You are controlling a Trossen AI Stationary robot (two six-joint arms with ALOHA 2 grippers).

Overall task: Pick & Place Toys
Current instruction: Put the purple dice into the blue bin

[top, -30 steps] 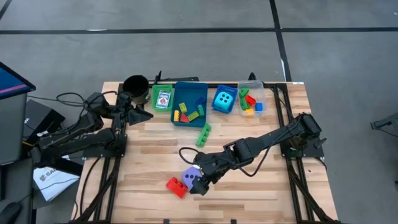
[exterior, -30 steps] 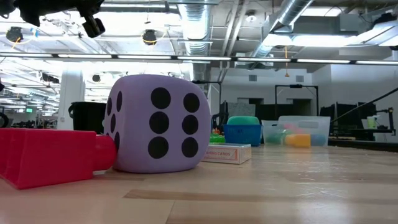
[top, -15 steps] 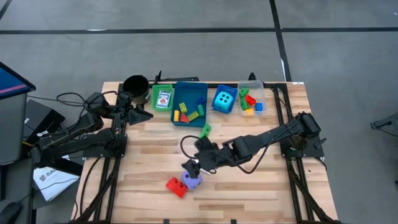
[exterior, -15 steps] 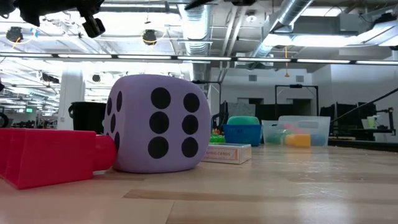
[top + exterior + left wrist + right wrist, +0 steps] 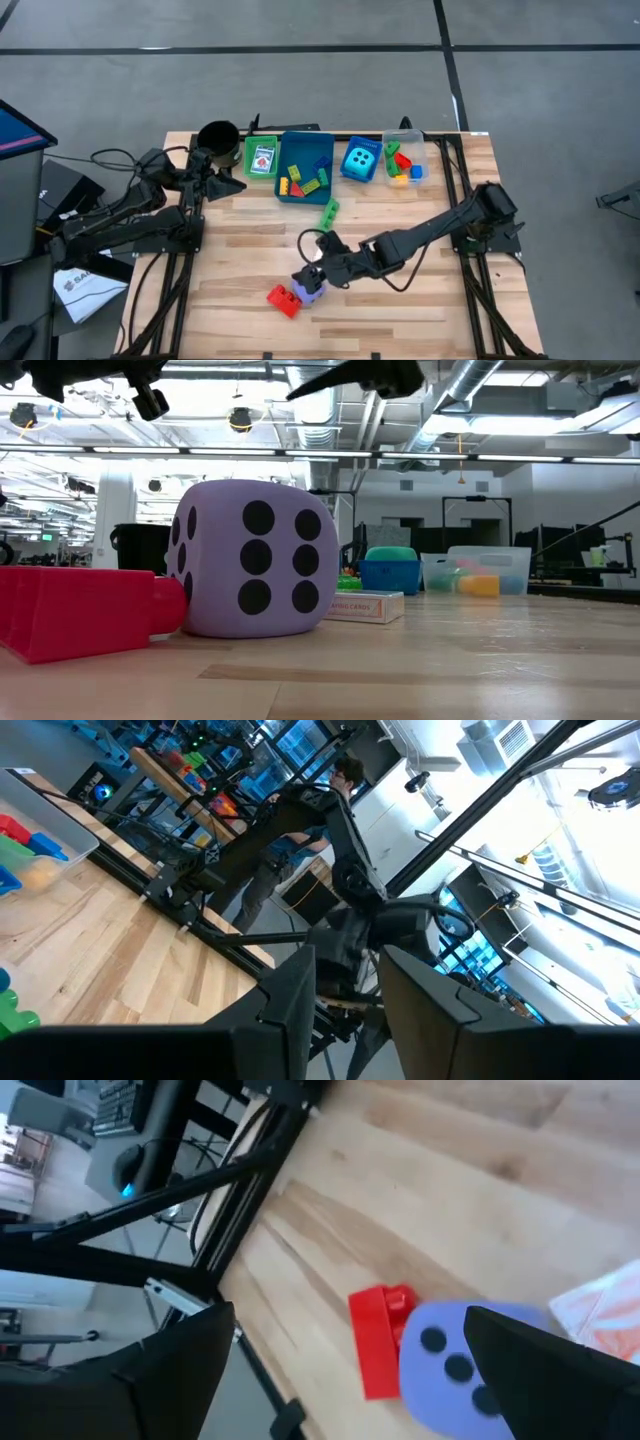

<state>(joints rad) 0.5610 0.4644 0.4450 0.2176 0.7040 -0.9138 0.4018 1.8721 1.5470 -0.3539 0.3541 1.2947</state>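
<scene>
**High view: my right gripper hangs over the purple dice**

High view has my right gripper [image 5: 318,268] out near the middle of the desk, toward the front edge, right above the purple dice [image 5: 311,289]. From the right wrist camera my fingers [image 5: 560,1380] are spread wide, holding nothing, with the dice [image 5: 455,1370] and the red brick [image 5: 380,1338] between them down on the wood. The red brick [image 5: 283,298] touches the dice on the side toward the desk's left edge. A box of playing cards lies just behind the dice in the low view.

A green brick [image 5: 328,213] lies alone between the dice and the blue tray [image 5: 300,140]. The teal dice [image 5: 360,160] sits beside that tray along the back edge.

My left gripper [image 5: 232,183] waits near the back-left corner by the black cup [image 5: 217,137], fingers [image 5: 290,1005] parted, empty.
</scene>
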